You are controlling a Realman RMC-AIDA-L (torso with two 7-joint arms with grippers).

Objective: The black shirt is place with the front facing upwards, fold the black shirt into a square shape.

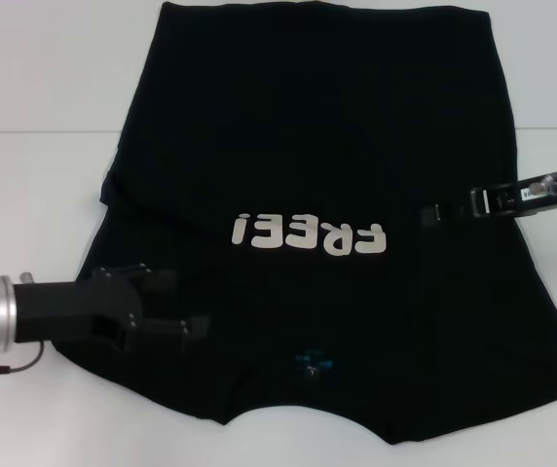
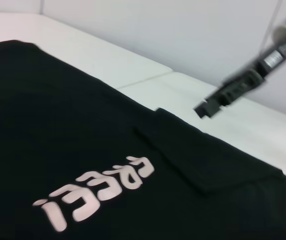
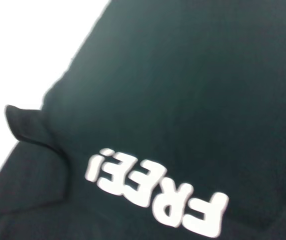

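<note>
Black shirt (image 1: 317, 146) lies collar toward robot, front up.

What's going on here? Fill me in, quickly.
A two-armed robot is folding the black shirt, which lies front up on the white table with its "FREE!" lettering showing. Both sleeves already look folded inward over the body. The left gripper is low over the shirt near the collar end, and the right gripper reaches in at the shirt's right side. The shirt is not yet a square.
</note>
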